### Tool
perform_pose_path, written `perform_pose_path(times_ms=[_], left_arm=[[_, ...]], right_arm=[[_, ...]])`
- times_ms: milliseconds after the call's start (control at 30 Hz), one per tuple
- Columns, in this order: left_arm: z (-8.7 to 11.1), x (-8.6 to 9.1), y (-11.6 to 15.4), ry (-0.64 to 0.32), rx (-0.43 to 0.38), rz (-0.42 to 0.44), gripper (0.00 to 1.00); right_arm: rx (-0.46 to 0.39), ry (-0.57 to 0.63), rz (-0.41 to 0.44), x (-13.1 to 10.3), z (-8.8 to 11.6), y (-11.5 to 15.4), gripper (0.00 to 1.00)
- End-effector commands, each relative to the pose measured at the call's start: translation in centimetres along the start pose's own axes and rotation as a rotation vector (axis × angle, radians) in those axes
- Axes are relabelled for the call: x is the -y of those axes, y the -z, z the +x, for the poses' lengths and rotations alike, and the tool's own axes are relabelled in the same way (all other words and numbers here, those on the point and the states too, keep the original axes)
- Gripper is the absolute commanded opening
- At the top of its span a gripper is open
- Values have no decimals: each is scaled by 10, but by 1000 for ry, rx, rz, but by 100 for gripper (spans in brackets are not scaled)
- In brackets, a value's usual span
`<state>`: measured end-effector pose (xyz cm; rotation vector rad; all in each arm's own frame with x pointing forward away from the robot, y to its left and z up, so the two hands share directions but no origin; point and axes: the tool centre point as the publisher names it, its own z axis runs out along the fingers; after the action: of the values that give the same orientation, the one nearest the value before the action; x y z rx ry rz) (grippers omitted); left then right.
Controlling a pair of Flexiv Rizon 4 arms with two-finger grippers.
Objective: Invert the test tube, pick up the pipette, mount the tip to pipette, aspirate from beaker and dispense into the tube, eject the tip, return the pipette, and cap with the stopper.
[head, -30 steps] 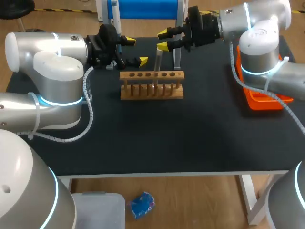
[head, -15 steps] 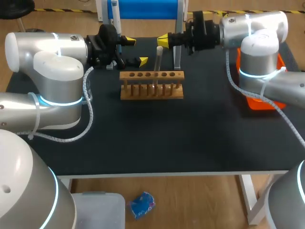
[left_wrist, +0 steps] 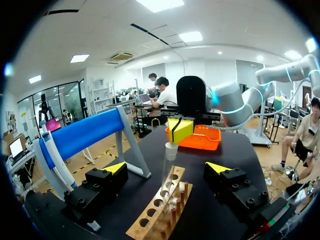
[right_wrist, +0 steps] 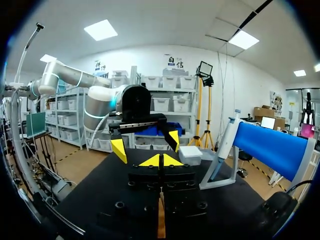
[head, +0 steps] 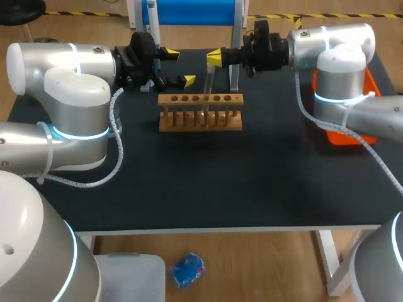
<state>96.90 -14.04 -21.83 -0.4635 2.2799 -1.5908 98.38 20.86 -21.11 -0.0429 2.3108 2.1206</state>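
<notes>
Black tabletop (head: 252,182), head view: test tube (head: 207,94) upright in the wooden rack (head: 200,112); right gripper (head: 215,58) shut just above its top, so capping looks in hand. Left wrist view: left gripper (left_wrist: 170,170) spread, short of the tube. Right wrist view: pipette (right_wrist: 223,145) racked, earlier steps done.

Wooden rack (head: 200,111), clear glass tube (head: 206,94)

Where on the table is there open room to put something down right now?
The wide black stretch between the wooden rack and the table's near edge is bare. The back is crowded: left gripper, right gripper at the test tube, and the pipette stand. The orange tray fills the right edge.
</notes>
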Motion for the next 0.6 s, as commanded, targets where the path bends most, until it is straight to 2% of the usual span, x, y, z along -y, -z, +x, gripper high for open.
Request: perform_pose_path(times_ms=[33, 600], left_arm=[[0, -1, -1, -1, 2, 4, 100], [0, -1, -1, -1, 2, 4, 100]], right_arm=[[-7, -3, 3, 4, -4, -1, 0], [-2, -30, 29, 21, -5, -2, 0]])
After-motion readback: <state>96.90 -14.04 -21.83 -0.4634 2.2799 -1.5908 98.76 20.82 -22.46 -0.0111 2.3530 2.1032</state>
